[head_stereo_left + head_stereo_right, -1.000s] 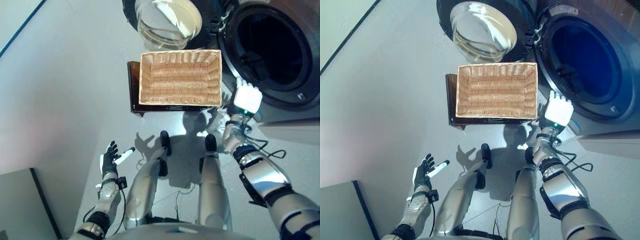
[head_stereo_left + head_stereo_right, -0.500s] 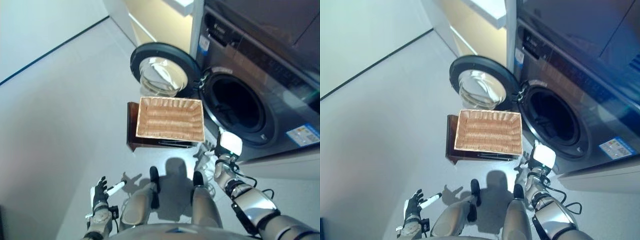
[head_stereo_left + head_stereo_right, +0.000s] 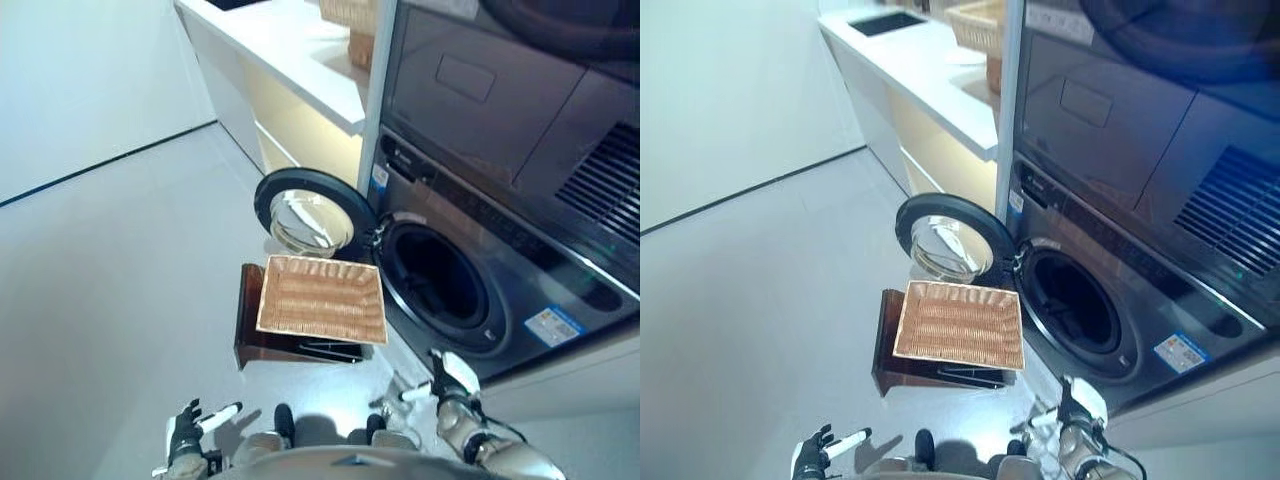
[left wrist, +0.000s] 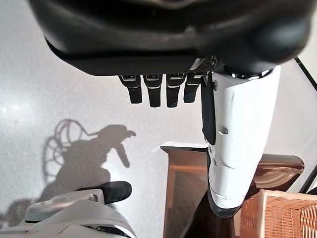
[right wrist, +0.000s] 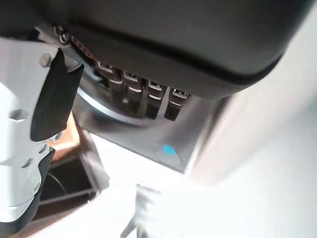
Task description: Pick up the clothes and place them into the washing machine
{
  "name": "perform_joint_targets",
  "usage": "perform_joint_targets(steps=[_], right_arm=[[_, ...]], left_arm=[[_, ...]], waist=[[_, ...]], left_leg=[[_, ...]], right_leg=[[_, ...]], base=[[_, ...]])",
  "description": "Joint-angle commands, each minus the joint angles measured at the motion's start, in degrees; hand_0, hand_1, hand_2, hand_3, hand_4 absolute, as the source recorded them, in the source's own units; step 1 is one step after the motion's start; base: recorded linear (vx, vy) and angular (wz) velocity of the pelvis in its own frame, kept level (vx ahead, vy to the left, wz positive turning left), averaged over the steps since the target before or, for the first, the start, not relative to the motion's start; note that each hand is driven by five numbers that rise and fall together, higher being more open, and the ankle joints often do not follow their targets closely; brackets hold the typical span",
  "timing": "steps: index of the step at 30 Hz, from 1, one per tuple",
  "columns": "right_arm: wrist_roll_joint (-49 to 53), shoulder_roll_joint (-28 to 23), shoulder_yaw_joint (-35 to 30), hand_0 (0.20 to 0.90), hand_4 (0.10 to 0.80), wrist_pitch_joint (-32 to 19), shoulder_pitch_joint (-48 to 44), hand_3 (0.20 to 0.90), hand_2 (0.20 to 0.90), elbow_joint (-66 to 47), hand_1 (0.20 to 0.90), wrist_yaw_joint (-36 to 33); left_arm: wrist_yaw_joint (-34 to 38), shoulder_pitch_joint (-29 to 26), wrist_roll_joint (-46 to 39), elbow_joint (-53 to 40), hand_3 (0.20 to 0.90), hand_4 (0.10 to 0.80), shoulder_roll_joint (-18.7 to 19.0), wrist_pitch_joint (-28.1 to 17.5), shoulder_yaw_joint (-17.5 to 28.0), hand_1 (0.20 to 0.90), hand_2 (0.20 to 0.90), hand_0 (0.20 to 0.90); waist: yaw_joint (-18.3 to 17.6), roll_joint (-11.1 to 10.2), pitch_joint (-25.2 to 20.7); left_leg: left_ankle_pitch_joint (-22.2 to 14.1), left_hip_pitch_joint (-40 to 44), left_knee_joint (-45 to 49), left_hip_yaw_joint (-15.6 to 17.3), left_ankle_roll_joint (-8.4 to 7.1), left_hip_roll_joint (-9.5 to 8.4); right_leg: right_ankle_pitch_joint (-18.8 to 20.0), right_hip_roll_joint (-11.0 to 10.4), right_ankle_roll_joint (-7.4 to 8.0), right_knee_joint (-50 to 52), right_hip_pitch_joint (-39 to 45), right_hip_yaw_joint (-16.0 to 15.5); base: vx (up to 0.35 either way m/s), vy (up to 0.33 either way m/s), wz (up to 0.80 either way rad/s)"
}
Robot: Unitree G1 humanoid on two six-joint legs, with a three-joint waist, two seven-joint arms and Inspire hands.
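Fingers on my left hand (image 3: 184, 437) hang straight and relaxed, thumb out to the side, holding nothing; my right hand (image 3: 447, 378) is the same, fingers loose and empty, as its own wrist view shows. Ahead of my left hand, well apart, stands a dark wooden stool (image 3: 250, 325), and on it rests a wicker basket (image 3: 321, 299). I see only bare weave in the basket: no clothes in it, none in either hand, none on the floor (image 3: 120, 260) that I can make out. Beyond my right hand, to the right of the basket, is the washing machine (image 3: 470, 240), its drum (image 3: 438, 280) dark, so I cannot tell what lies inside. Its round door (image 3: 312, 212) stands swung open just behind the basket.

I judge the loading may already be finished, though the dark drum leaves that unsure. The risk from here is reaching for cloth that is not there and knocking the basket off the stool, since it overhangs the top. Swinging my right hand towards the drum could also strike the machine's front, as that hand hangs close beside it.
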Motion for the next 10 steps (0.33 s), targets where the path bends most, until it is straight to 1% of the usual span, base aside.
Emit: perform_joint_targets(steps=[1, 2, 10], right_arm=[[3.72, 0.52, -2.53, 0.900, 0.800, -1.49, -2.58, 0.900, 0.900, -0.06, 0.900, 0.15], [5.53, 1.12, -4.37, 0.900, 0.800, -1.42, -0.88, 0.900, 0.900, 0.96, 0.900, 0.85], [7.66, 2.71, -6.40, 0.900, 0.800, -1.14, 2.57, 0.900, 0.900, 3.24, 0.900, 2.36]], left_arm=[[0.58, -3.15, 2.00, 2.44, 0.900, 0.800, 3.81, -0.21, 1.58, 0.900, 0.900, 0.900], [0.24, -3.09, 2.74, 3.07, 0.900, 0.800, 3.68, 0.42, 1.71, 0.900, 0.900, 0.900], [-0.38, -2.97, 2.83, 4.16, 0.900, 0.800, 2.26, 1.58, 1.94, 0.900, 0.900, 0.900]], waist=[[-0.53, -2.28, 1.02], [-0.89, -2.79, 0.12], [-1.94, -4.07, -2.32]], left_leg=[[-1.72, 0.45, 2.39, -0.09, -3.41, -0.31], [-1.88, 1.37, 2.10, 0.01, -3.28, -0.13], [-2.58, 4.55, 1.74, 0.09, -3.19, 0.29]], right_leg=[[3.08, -1.84, 1.20, -6.14, 5.23, -1.06], [2.99, -1.55, 1.09, -6.24, 6.04, -1.37], [2.29, -0.90, 0.91, -6.59, 9.02, -1.45]], base=[[0.031, -0.039, 0.03], [0.000, 0.000, 0.00], [0.033, -0.012, 0.00]])
